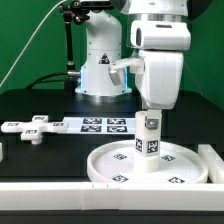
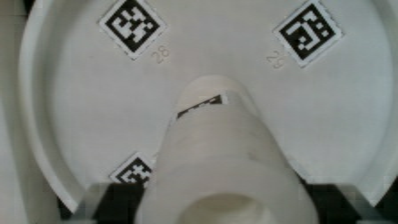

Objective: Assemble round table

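Now gripper (image 1: 150, 117) clamped on short thick white plastic cylinder leg (image 1: 149, 140). Leg's long axis upright, straight below gripper, foot at centre of large white rimmed round disc (image 1: 104, 166) on black table (image 1: 40, 105); seating unclear.

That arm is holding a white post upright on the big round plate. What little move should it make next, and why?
Probably a gentle twist of the leg in place, to seat it. The tool is shut on the leg, which stands upright at the middle of the round disc, its lower end seemingly touching it.
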Tool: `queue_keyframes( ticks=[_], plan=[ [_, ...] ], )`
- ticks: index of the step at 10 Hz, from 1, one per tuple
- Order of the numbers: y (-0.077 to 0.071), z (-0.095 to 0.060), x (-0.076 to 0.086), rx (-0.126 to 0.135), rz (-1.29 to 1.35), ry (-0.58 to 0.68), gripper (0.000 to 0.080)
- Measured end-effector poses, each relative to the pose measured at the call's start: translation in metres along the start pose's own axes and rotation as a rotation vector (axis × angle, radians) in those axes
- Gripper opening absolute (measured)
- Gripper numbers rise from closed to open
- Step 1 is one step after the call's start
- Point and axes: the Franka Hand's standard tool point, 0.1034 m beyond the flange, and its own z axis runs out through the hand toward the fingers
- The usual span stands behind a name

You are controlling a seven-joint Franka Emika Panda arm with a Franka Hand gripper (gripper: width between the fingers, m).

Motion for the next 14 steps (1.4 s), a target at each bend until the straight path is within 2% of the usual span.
queue_keyframes(
  ticks=[2, 4, 6, 8, 14],
  plan=[
    [0.0000, 0.0000, -0.0003, 0.000, 0.010, 0.000, 0.0410],
    [-0.0003, -0.0005, 0.0063, 0.005, 0.336, 0.002, 0.0410],
    [0.0020, -0.0005, 0.0078, 0.028, 0.643, 0.014, 0.0410],
    [0.0043, -0.0008, 0.0085, 0.003, 0.792, 0.023, 0.0410],
    [0.0045, -0.0003, 0.0043, 0.012, 1.163, 0.026, 0.0410]
  ],
)
